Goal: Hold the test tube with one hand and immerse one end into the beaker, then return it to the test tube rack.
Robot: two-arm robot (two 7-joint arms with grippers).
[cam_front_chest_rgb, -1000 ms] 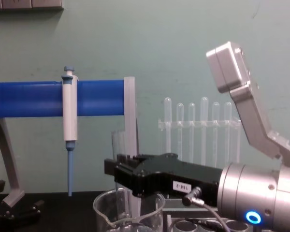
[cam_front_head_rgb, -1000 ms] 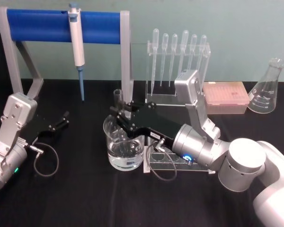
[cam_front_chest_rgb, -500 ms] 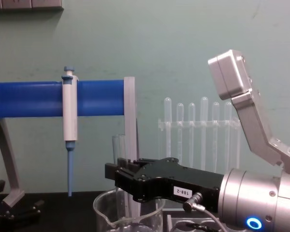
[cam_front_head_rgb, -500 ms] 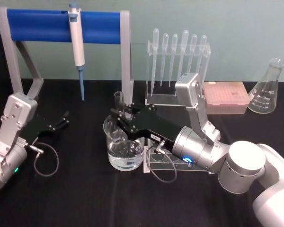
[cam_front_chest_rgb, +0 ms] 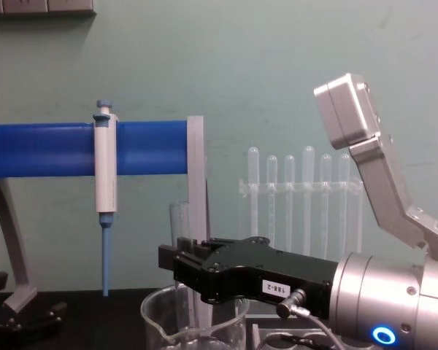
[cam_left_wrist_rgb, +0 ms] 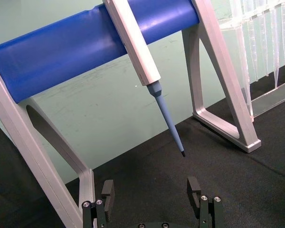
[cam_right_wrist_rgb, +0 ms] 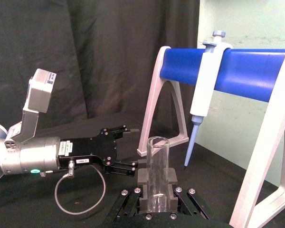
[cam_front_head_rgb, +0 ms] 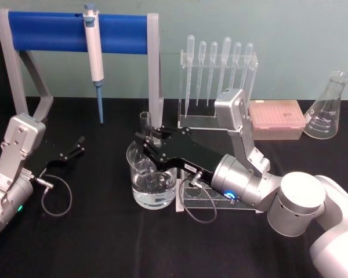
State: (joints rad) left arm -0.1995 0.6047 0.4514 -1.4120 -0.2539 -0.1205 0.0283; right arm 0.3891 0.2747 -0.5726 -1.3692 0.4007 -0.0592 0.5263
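R. end effector [cam_front_head_rgb: 145, 142]: clenched on test tube [cam_front_head_rgb: 144, 123] at approx. mid-length. Tube is upright, open rim up. Its lower end sits inside beaker [cam_front_head_rgb: 137, 176], which holds clear liquid; how deep the tip sits cannot be told. The beaker stands near centre of desk [cam_front_head_rgb: 104, 243], w/ test tube rack [cam_front_head_rgb: 220, 202] just beside it on the right, under the R. arm. L. end effector [cam_left_wrist_rgb: 151, 194]: released, fingers apart, nothing held, low over the desk near its left edge, well apart from the beaker. Rear edge: pipettor [cam_front_head_rgb: 93, 46] hangs on blue-bar stand [cam_front_head_rgb: 46, 32].
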